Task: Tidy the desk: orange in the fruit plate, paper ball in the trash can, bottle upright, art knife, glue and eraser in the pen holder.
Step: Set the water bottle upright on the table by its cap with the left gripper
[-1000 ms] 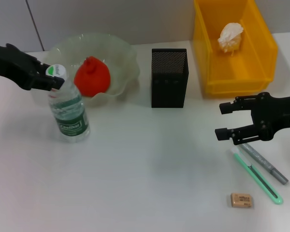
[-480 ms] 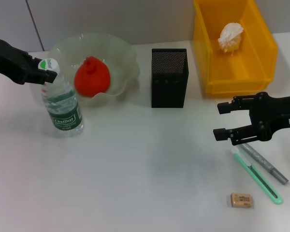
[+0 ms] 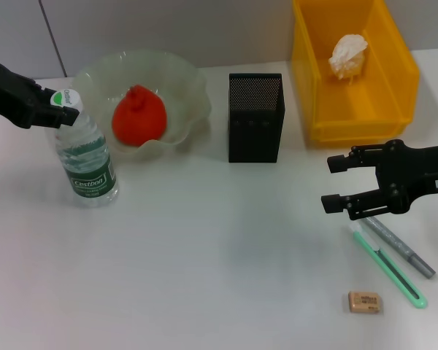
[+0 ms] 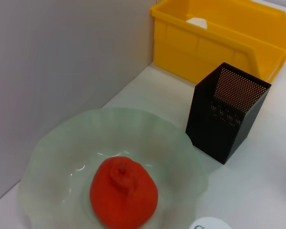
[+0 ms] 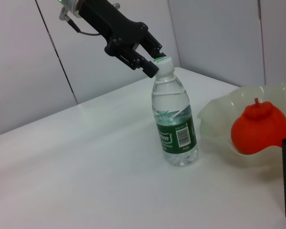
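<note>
My left gripper is shut on the cap of the bottle, which stands nearly upright on the table left of the fruit plate; the right wrist view shows the grip on the bottle. The orange lies in the plate. The paper ball lies in the yellow trash can. The black pen holder stands mid-table. My right gripper is open and empty, just above a green art knife and a grey glue stick. The eraser lies near the front.
The white table has bare room in the middle and front left. A grey wall runs behind the plate and trash can. The pen holder stands between plate and trash can.
My left gripper has moved the bottle to the left and slightly back, bringing it more upright. The right gripper has barely moved.
</note>
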